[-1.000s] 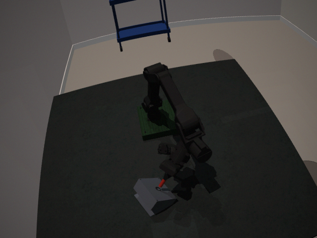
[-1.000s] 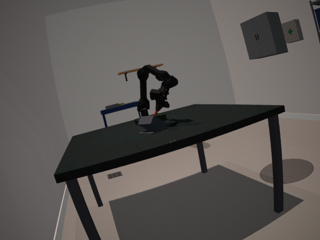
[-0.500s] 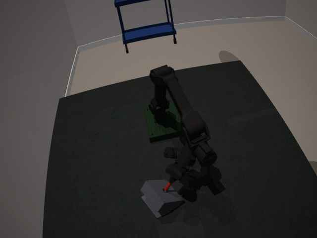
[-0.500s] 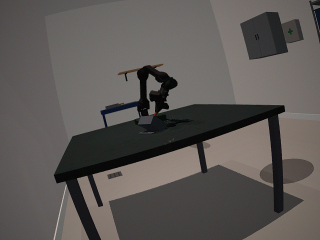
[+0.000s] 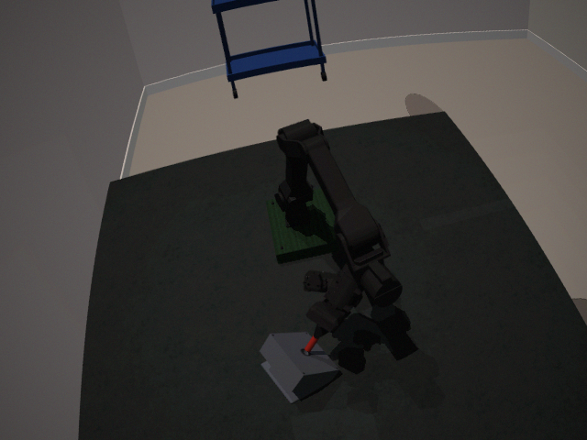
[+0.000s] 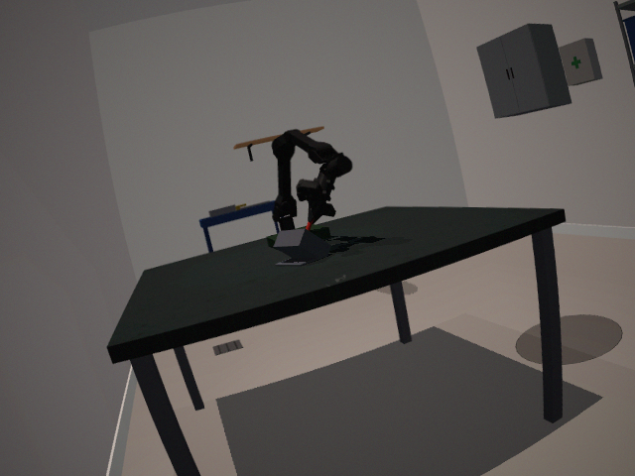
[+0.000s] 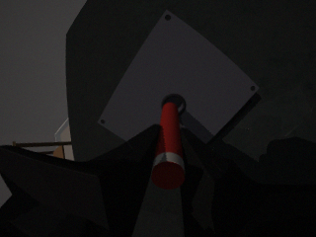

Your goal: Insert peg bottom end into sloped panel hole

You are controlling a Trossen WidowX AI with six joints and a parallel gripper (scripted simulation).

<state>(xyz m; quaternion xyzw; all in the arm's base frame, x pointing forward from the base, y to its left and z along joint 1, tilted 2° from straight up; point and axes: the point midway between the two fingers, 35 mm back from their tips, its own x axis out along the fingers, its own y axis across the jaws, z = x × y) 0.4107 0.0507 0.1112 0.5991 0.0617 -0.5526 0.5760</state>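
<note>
From the top, I see one arm, one gripper (image 5: 318, 333) (image 6: 313, 219) (image 7: 169, 132) clamped on one red peg (image 5: 310, 344) (image 6: 309, 225) (image 7: 170, 129), its lower end at the one hole (image 5: 304, 351) (image 7: 181, 100). The exterior shows one tilted peg. By wrist, I count three dark corner dots on one panel (image 5: 316, 363) (image 6: 291, 237) (image 7: 143, 74).

Base plate (image 5: 284, 250) (image 6: 270, 241) on table (image 5: 189, 284) (image 6: 230, 287), robot arm (image 5: 358, 227) (image 6: 284, 174) on it. Sloped panel (image 5: 284, 355) (image 6: 290, 238) (image 7: 143, 84) before base plate. Peg (image 5: 310, 344) (image 6: 309, 225) (image 7: 169, 133) between gripper (image 5: 319, 333) (image 6: 312, 219) (image 7: 169, 132) fingers, lower end at panel's hole (image 5: 304, 351) (image 7: 181, 104). Cart (image 5: 274, 61) (image 6: 235, 217) behind table.
</note>
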